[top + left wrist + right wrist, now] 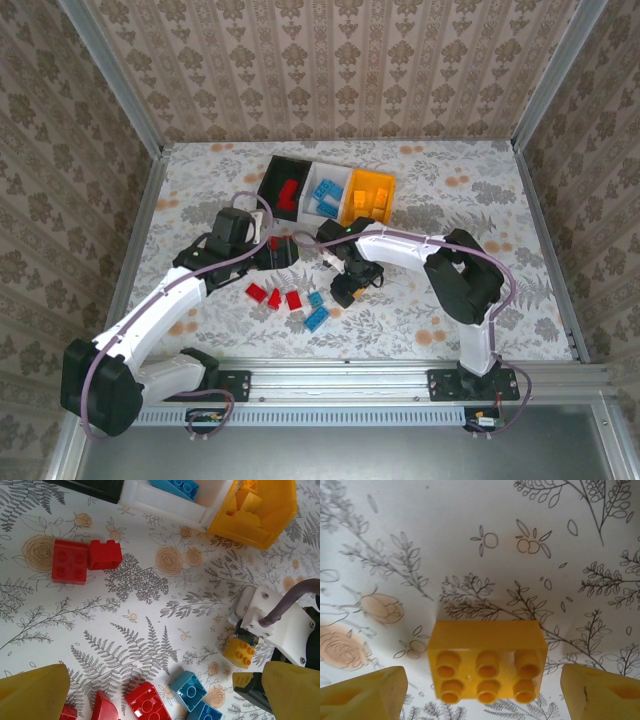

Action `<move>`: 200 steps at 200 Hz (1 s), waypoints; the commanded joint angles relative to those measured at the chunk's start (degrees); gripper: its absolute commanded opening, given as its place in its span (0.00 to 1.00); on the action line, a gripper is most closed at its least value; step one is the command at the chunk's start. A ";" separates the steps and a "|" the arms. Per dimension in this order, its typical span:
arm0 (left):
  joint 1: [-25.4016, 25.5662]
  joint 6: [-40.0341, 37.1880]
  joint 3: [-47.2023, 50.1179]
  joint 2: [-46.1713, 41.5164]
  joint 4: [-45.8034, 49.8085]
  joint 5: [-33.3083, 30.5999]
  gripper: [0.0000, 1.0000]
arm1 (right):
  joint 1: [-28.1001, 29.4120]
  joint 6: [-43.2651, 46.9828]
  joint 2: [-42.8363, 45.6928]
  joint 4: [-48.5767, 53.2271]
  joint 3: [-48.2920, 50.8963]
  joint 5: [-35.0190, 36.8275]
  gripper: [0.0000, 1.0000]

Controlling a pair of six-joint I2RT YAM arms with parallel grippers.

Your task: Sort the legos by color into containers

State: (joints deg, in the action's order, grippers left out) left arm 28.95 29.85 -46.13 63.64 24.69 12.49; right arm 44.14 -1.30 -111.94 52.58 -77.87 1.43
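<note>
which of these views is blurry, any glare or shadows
Right wrist view: the small yellow studded plastic brick is slightly soft, the right end effector's fingertips blurrier, with a faint shadow behind the brick. Left wrist view: sharp floral tablecloth, glare on a glossy red plastic brick. Top external view: even light, soft shadows.

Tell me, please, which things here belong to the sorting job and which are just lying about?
Job in hand:
- yellow brick on the table
- loose red bricks
- loose blue bricks
- black bin, white bin, orange bin

Just there:
- floral table cover
- wallpapered walls
- metal rail
</note>
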 commanded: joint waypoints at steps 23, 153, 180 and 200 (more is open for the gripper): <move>-0.99 0.48 1.09 -0.93 0.44 1.68 1.00 | 0.27 -0.44 -2.26 -0.44 -1.37 3.11 0.75; -2.00 -0.03 1.00 -1.82 0.42 2.10 1.00 | -9.80 -6.22 11.37 0.75 -4.05 -2.16 0.49; -2.23 0.13 1.39 -2.07 -0.16 2.43 1.00 | -18.95 -23.10 13.21 -3.42 -7.09 -6.16 0.50; -2.24 0.61 1.50 -1.76 -0.66 3.29 1.00 | -24.99 -35.33 12.85 -13.36 -5.34 -14.45 0.49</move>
State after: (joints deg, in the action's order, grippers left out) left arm 27.14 29.85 -45.39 62.59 24.56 13.96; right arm 24.08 -18.39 -99.15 47.48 -83.96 -3.95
